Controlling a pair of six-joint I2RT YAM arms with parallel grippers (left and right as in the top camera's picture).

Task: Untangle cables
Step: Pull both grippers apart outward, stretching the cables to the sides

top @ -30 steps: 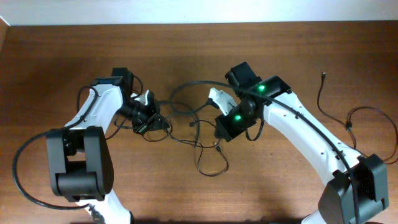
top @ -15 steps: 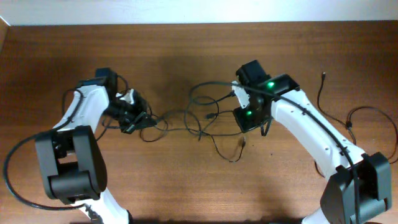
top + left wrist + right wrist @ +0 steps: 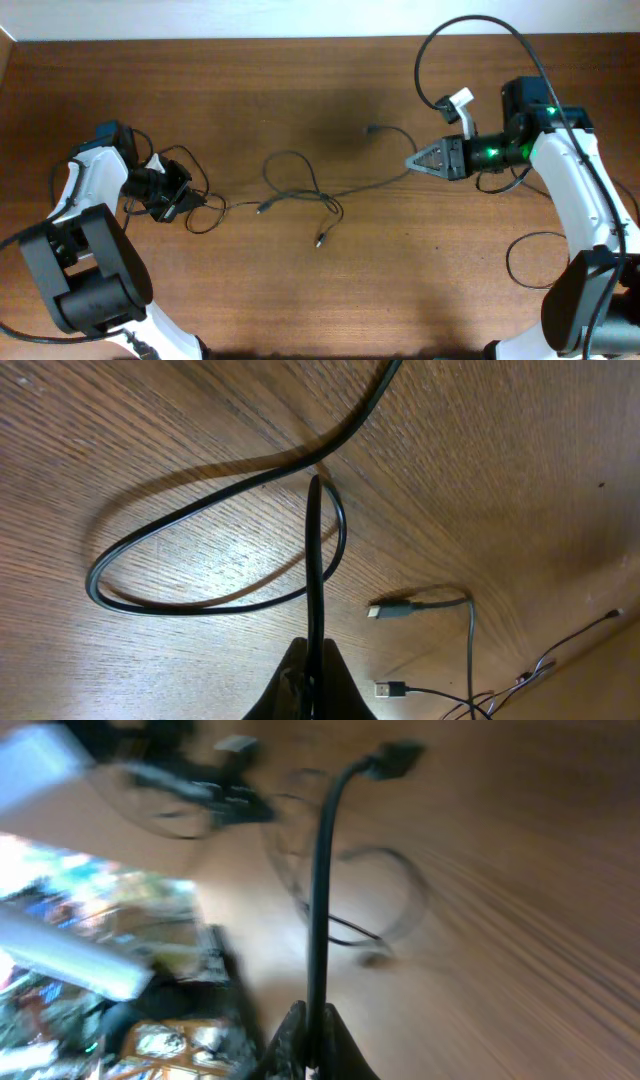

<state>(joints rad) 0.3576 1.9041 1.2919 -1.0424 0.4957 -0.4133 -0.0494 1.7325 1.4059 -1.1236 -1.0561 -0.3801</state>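
Thin black cables (image 3: 300,185) lie stretched across the middle of the wooden table, with a loop and loose plug ends (image 3: 320,241). My left gripper (image 3: 192,202) is at the left, shut on one black cable (image 3: 316,560) that runs forward from its jaws into a loop on the wood. Two USB plugs (image 3: 388,610) lie just ahead on its right. At the right, my right gripper (image 3: 413,163) is shut on another cable (image 3: 320,880). That cable's short end curves up to a plug (image 3: 400,755). The right wrist view is blurred.
Another thin cable (image 3: 522,247) curls on the table at the lower right, beside the right arm. A thick arm cable (image 3: 480,20) arcs above the right arm. The table's far edge (image 3: 300,38) runs along the top.
Both arms have swung apart, left one leftward and right one rightward, each still holding its cable. The knotted bundle between them has been drawn out into a long, looser line.
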